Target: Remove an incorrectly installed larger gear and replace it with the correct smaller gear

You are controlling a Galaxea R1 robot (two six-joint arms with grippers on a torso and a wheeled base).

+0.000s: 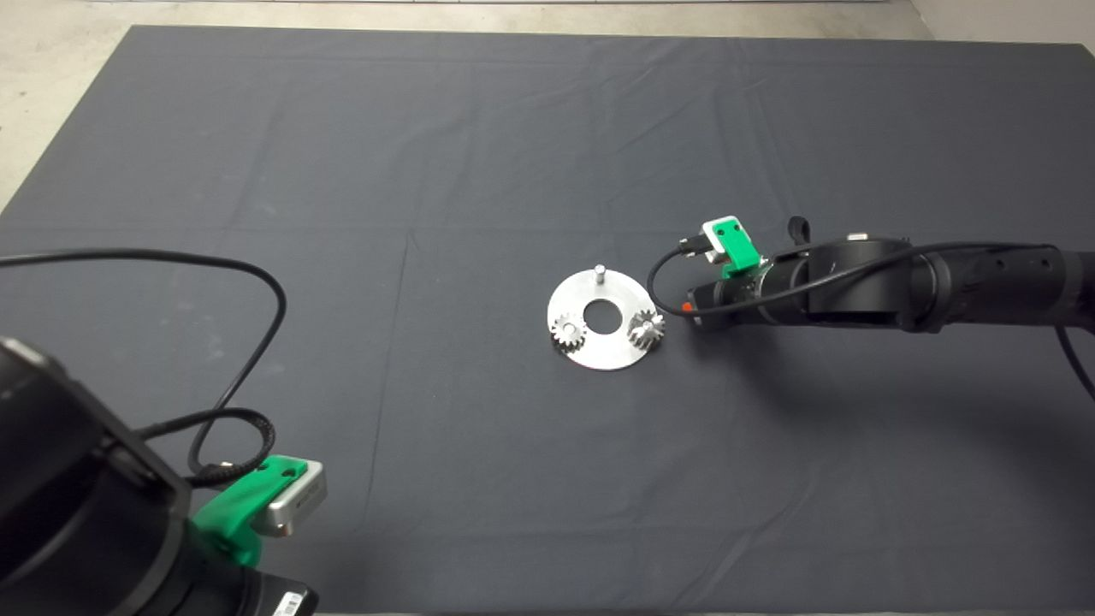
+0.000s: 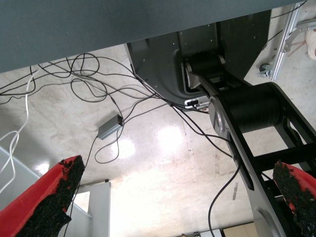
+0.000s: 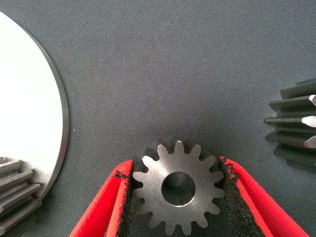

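The smaller gear (image 3: pixel 177 187), grey steel with a centre hole, lies flat between my right gripper's (image 3: pixel 177 200) red fingers. Both black pads press on its teeth. In the head view this gripper (image 1: pixel 695 310) is low over the mat, just right of the round metal plate (image 1: pixel 599 352). The plate carries two small gears (image 1: pixel 567 331) (image 1: pixel 647 328) and one bare pin (image 1: pixel 600 273). The larger gear (image 3: pixel 296 123), with wide coarse teeth, lies on the mat beside the gripper; the right arm hides it in the head view. My left gripper (image 2: pixel 173 197) is open and parked at the lower left.
The plate's edge (image 3: pixel 61 123) and one mounted gear (image 3: pixel 15 192) show in the right wrist view. Black cables (image 1: pixel 248 342) loop over the mat near the left arm. The left wrist view shows floor, cables and the robot's base beyond the mat.
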